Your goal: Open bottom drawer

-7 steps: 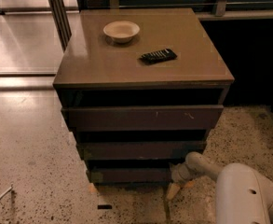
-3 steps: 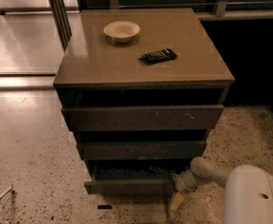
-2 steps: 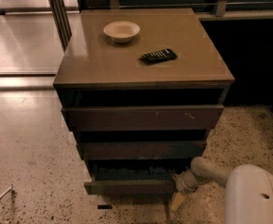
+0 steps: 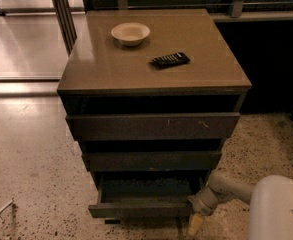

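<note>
The bottom drawer is the lowest of three dark brown handleless drawers in a low cabinet. It stands pulled out towards me, and its dark inside shows from above. My gripper is at the drawer's front right corner, at the end of my white arm, which comes in from the lower right. One pale fingertip points down towards the floor just right of the drawer face.
The middle drawer and the top drawer, which has small pale scratches, sit above it. On the cabinet top lie a pale bowl and a black remote. Speckled floor surrounds the cabinet. My white body fills the lower right.
The bottom drawer has slid out towards me since the earliest frame, with my gripper moving towards me at its right corner. Both have moved further towards me in the last second.
</note>
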You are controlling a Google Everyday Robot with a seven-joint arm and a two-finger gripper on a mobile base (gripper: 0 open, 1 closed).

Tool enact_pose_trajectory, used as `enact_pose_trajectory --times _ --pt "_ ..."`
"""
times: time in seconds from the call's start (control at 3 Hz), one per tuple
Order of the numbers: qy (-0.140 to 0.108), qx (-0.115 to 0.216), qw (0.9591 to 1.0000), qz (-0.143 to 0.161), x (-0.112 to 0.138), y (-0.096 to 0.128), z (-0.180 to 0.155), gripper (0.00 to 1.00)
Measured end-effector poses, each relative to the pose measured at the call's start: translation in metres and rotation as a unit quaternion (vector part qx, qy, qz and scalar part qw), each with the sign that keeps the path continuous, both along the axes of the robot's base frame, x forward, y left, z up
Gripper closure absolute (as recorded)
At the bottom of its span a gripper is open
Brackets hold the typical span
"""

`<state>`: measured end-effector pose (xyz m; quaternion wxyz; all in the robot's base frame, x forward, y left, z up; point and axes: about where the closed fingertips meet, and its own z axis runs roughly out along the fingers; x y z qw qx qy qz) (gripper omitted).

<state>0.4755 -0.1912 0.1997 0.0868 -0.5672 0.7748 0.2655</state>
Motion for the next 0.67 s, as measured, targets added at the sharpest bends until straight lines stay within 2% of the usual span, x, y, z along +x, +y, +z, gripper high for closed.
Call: enact_pose_trajectory --times 0.33,0.67 --pt "0.037 -0.007 0.9993 0.003 -0.0237 -0.0024 0.0108 0.00" --pt "0.037 -0.007 0.9993 0.003 -0.0237 -0.0024 0.0108 0.00"
